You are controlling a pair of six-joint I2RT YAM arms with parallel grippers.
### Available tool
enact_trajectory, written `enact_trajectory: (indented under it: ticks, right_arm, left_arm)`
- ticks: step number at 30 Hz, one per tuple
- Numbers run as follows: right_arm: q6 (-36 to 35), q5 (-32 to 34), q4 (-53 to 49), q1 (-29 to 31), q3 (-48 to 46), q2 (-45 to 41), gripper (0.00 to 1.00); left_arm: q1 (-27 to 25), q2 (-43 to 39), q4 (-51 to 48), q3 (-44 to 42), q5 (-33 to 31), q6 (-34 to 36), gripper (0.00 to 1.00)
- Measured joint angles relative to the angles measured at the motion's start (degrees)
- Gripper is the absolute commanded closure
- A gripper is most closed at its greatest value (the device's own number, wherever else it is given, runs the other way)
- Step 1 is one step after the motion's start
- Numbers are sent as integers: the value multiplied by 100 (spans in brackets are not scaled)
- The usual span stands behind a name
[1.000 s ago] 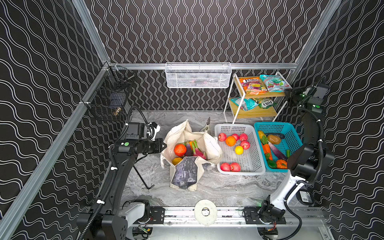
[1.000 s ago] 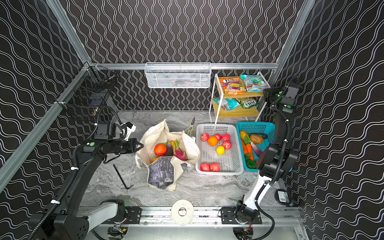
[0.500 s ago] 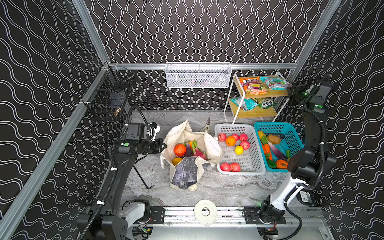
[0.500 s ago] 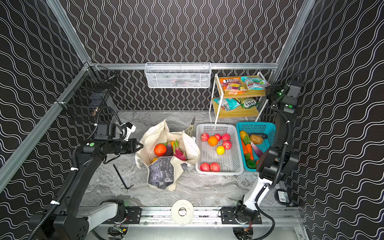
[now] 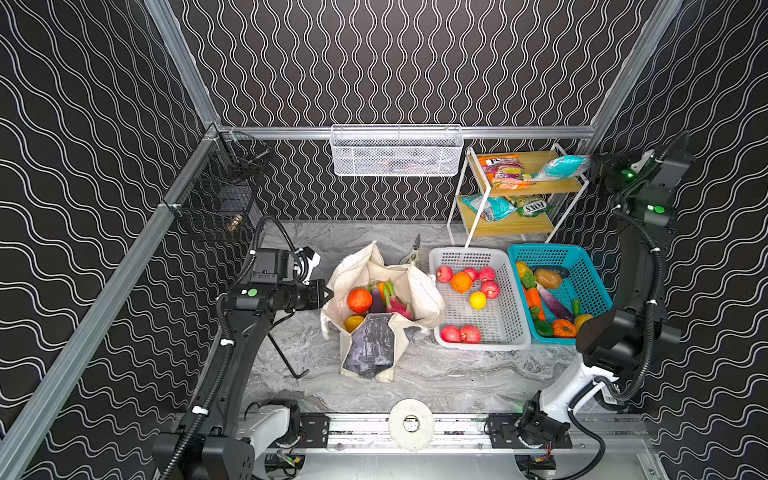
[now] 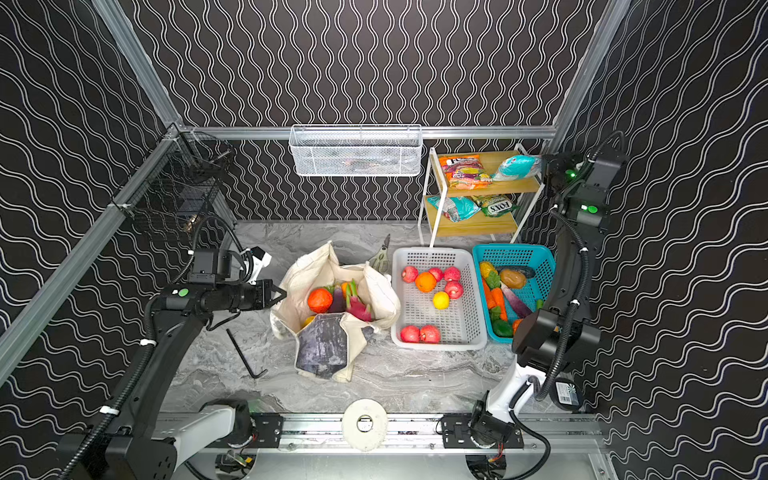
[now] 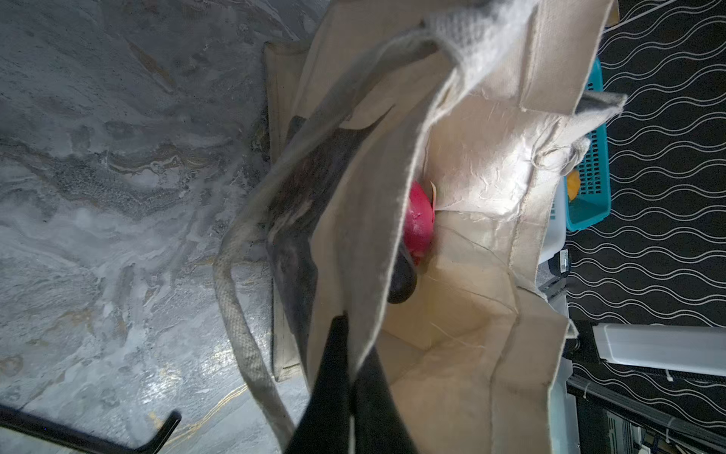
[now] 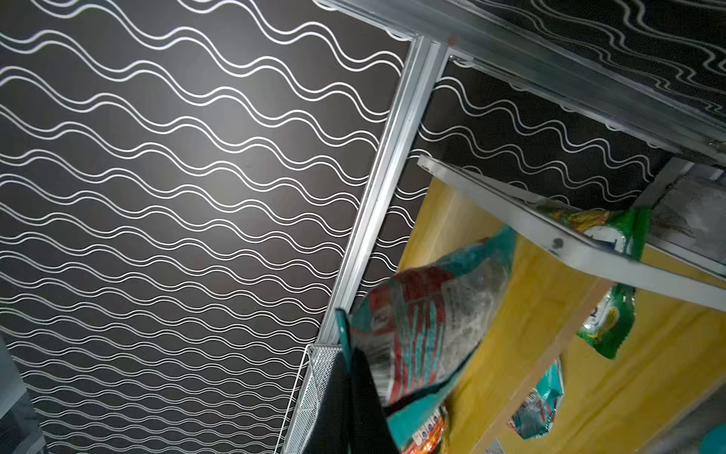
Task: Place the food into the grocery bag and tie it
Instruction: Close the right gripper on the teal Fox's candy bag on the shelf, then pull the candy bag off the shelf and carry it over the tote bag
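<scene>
The cream grocery bag (image 5: 424,291) (image 6: 374,291) stands open on the table with its dark panel facing front. My left gripper (image 5: 328,294) (image 6: 282,294) (image 7: 349,342) is shut on the bag's left rim (image 7: 373,251). Inside lie an orange-red fruit (image 5: 359,300), a pink dragon fruit (image 5: 397,305) (image 7: 418,224) and a dark eggplant (image 7: 400,283). My right gripper (image 5: 592,166) (image 6: 542,166) (image 8: 349,350) is shut on a teal snack packet (image 5: 561,167) (image 6: 515,166) (image 8: 428,314), held tilted above the rack's top shelf.
The wooden rack (image 5: 519,224) holds an orange packet (image 5: 503,170) and two packets below. A white basket (image 5: 511,328) with apples, an orange and a lemon adjoins a teal basket (image 5: 582,266) of vegetables. A black hex key (image 5: 286,357) and shears (image 5: 411,255) lie near the bag.
The teal packet lay flat on the top shelf; my right gripper has closed on its edge and lifted it up and to the right. The left arm has not moved.
</scene>
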Motion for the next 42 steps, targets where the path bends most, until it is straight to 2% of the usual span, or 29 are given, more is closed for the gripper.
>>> enact_trajectory:
  ticks: [12,22,27,34,39,42]
  right_arm:
    - [-107,-81,-354,-2,807,-319,100]
    - [-219,-225,-610,-146,782,-1088,100]
    - [-256,-476,-645,-153,168,-1644,100]
    - [-306,-807,-638,-46,-1272,-2785,100]
    - [-361,-909,-603,372,-2162,-3383,100]
    - [-435,-800,-675,879,-2533,-3637,100]
  left_arm:
    - [0,-42,42,-122,2,-2,100]
    - [0,-92,15,-118,-2,-4,100]
    - [0,-101,15,-118,-2,-4,100]
    - [0,-85,-11,-94,-4,-4,100]
    - [0,-125,-87,-66,0,-4,100]
    - [0,-164,-153,-66,0,-4,100]
